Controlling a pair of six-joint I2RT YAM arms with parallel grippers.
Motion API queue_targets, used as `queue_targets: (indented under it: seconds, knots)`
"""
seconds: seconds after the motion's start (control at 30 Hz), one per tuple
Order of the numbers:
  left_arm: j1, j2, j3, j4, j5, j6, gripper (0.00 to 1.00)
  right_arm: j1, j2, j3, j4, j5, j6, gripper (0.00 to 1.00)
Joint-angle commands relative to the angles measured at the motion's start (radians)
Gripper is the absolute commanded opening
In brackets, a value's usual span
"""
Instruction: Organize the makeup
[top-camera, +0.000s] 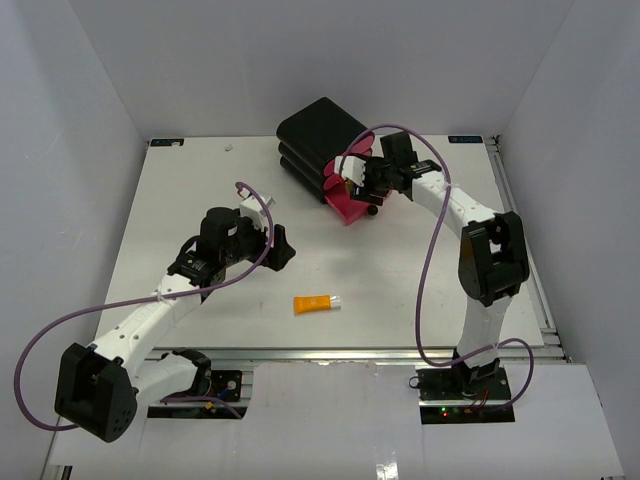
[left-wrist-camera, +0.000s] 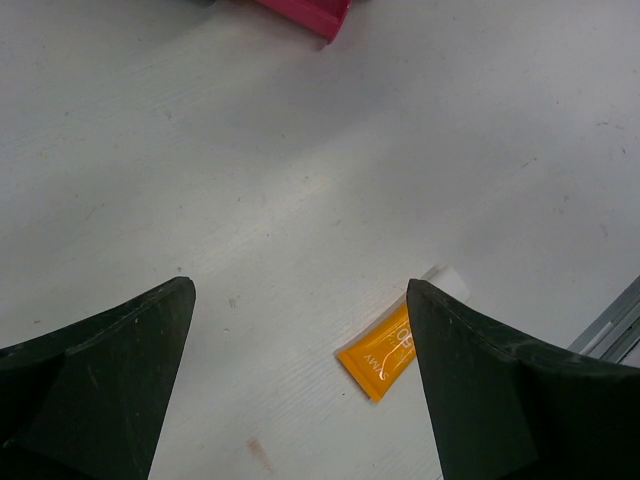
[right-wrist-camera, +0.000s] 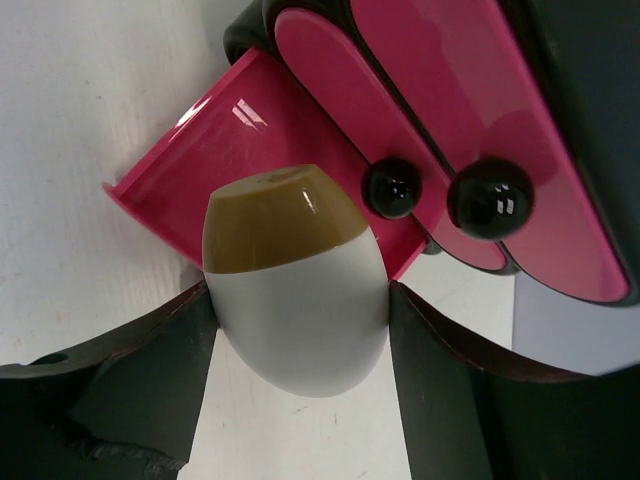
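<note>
From above, the left gripper (top-camera: 279, 246) hangs over the bare middle of the white table (top-camera: 200, 190), well apart from everything. An orange tube (top-camera: 316, 303) with a white cap lies flat on the table nearer the arm bases, cap pointing right. The right gripper (top-camera: 362, 186) is at the front of the black drawer box (top-camera: 322, 140) at the far side, just over a pink drawer (top-camera: 345, 207) that stands pulled out. How far its fingers are spread cannot be told from here.

In the left wrist view, the two dark fingers (left-wrist-camera: 110, 370) stand wide apart with only table between them, touching nothing. The orange tube lies beside the right-hand finger, which hides part of it; its flat crimped end and pale lettering show.

In the right wrist view, the fingers (right-wrist-camera: 130, 390) clamp an egg-shaped piece (right-wrist-camera: 295, 310) from both sides. Its body is glossy white and its blunt top is olive-brown, pointing away from the camera. It is held just in front of the pulled-out drawer, beside two round black knobs (right-wrist-camera: 393, 188) on the pink fronts of the closed drawers.
</note>
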Motion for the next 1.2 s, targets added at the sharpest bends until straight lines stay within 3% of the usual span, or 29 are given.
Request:
queue_targets:
  seconds: [0.0,0.3,0.63,0.87,1.07,1.17]
  knots:
    - [0.003,-0.002,0.000,0.010,-0.001,0.015,0.98,-0.001,0.071,0.090,0.103,0.062,0.051,0.44]
    - [0.004,-0.007,0.003,0.012,0.016,0.015,0.98,0.000,0.140,0.117,0.139,0.141,0.056,0.56]
    - [0.004,-0.009,0.001,0.012,0.028,0.017,0.98,0.000,0.198,0.111,0.162,0.193,0.045,0.82]
    - [0.004,-0.005,-0.002,0.016,0.046,0.018,0.98,0.001,0.170,0.077,0.164,0.190,0.069,0.88]
    - [-0.010,0.021,-0.005,0.022,0.131,0.017,0.98,-0.014,-0.065,-0.066,0.143,0.039,0.216,0.88]
    - [-0.037,0.040,-0.005,0.023,0.145,0.017,0.98,-0.037,-0.201,-0.150,0.056,-0.156,0.320,0.90]
